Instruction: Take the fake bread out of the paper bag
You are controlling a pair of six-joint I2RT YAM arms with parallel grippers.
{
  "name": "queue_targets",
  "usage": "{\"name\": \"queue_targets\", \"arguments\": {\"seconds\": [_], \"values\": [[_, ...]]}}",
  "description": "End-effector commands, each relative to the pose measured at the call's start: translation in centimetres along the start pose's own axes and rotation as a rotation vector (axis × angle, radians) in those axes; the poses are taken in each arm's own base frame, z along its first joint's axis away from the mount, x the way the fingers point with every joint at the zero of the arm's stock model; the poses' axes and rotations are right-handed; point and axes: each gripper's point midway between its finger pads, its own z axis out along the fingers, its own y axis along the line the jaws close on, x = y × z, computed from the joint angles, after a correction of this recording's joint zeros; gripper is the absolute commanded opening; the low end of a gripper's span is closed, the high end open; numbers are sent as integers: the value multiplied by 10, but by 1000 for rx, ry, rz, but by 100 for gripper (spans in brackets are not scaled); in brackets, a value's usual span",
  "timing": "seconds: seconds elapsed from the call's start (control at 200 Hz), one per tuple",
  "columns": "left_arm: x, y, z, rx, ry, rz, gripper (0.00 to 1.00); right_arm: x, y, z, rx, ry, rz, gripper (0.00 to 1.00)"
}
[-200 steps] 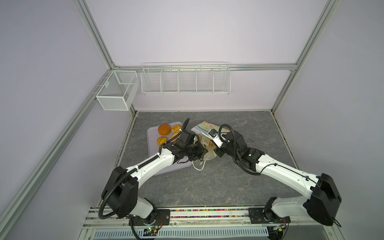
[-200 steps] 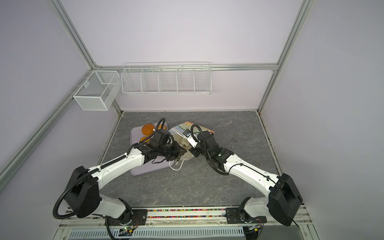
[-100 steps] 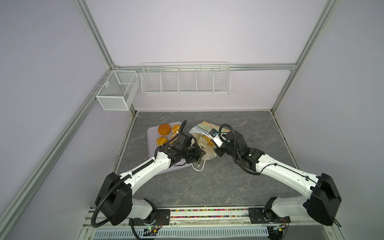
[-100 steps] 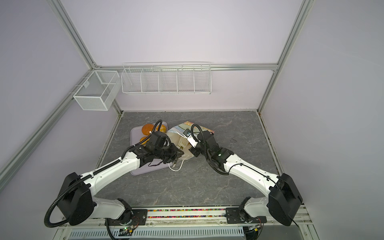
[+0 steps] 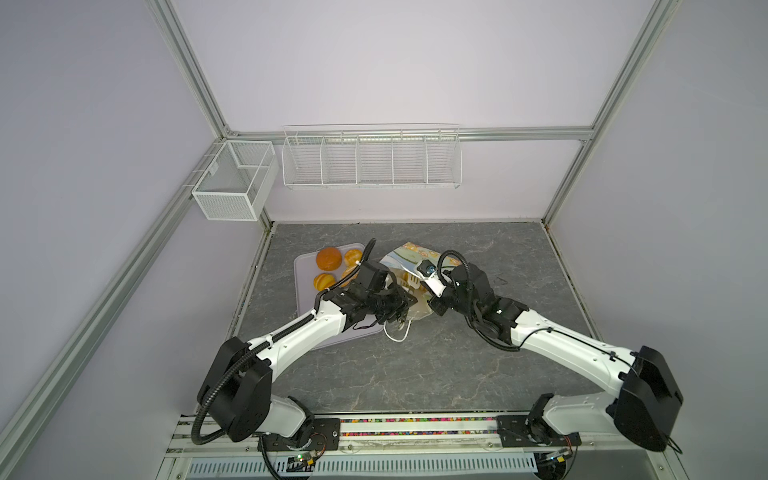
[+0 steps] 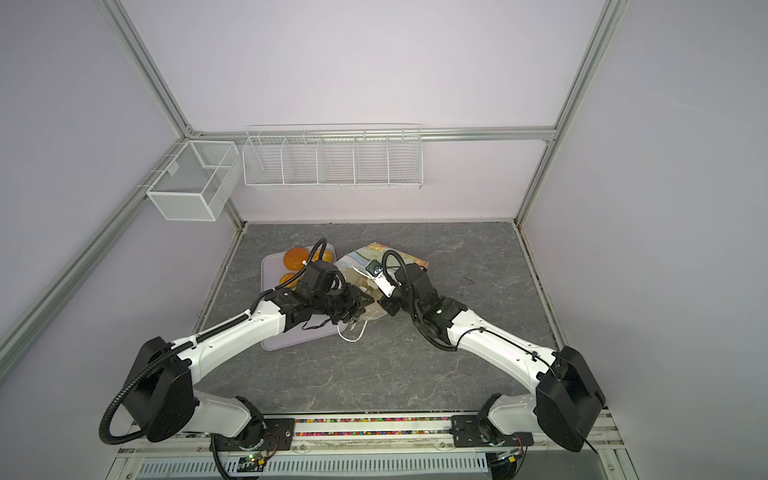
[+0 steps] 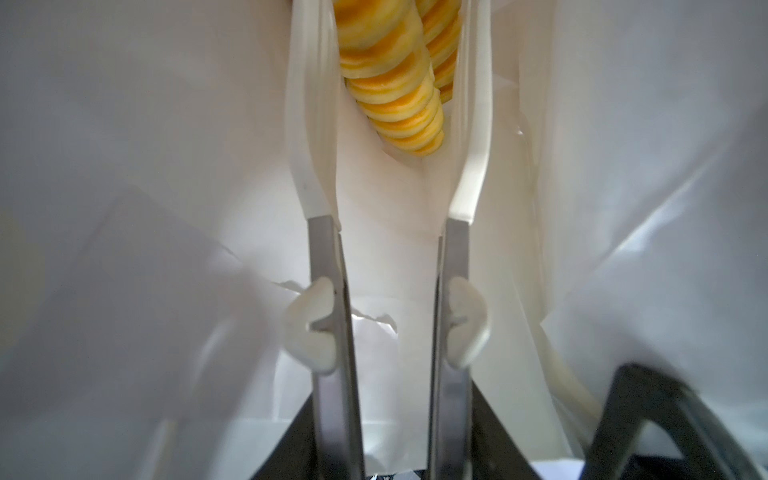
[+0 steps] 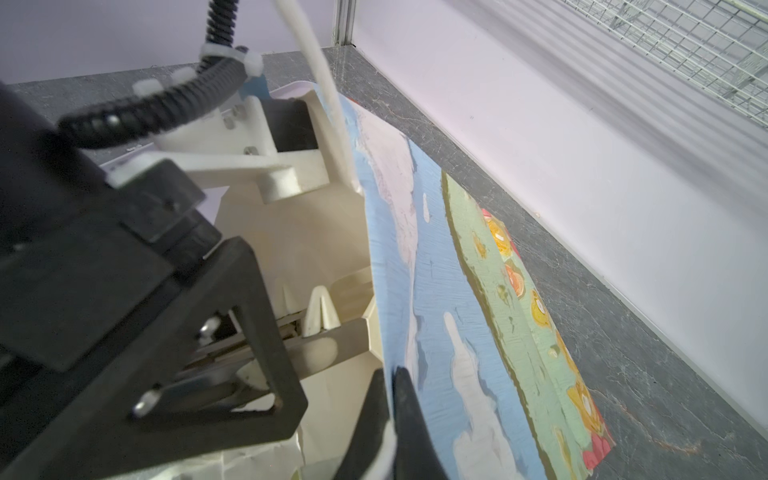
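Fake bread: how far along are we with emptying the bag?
Done: four breads lie on the tray. In hand: the right gripper is shut on the paper bag's rim, holding it open; the left gripper is inside, jaws open around a ridged loaf. Left: that loaf and a second loaf beside it, at least.

In both top views the left arm [image 5: 291, 338] and right arm [image 5: 552, 338] mask the mouth of the paper bag [image 5: 405, 253]; contents barely visible there. At nine o'clock of it, a cable [image 5: 368, 253] partly covers the buns [image 5: 328, 258] on the tray [image 5: 305, 307]. Left wrist view: the fingertips of the left gripper [image 7: 388, 41] run off the picture's edge, as does the ridged roll [image 7: 395, 99] between them; contact undetermined. A second roll [image 7: 445, 45] sits mostly behind a finger. Right wrist view: right gripper [image 8: 388, 372] blurred, its base cropped.
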Motion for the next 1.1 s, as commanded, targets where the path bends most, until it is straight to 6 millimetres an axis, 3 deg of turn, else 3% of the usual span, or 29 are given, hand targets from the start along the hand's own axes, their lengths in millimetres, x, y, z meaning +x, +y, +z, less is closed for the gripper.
{"name": "queue_targets", "arguments": {"seconds": [0.0, 0.575, 0.715, 0.925, 1.094], "values": [[-12, -29, -1, 73, -29, -3, 44, -11, 2, -9, -16, -50, -4, 7], [-27, -15, 41, 16, -18, -87, 45, -12, 11, -10, -62, -64, -27, 7], [-28, -19, 36, 21, -30, -72, 26, -10, 7, -9, -40, -55, -26, 7], [-25, -19, 13, 14, -66, -28, 5, -7, 1, -6, -6, -35, -21, 7], [-23, -21, -6, 5, -93, 10, 0, -6, -1, -4, 4, -27, -14, 7]]}}
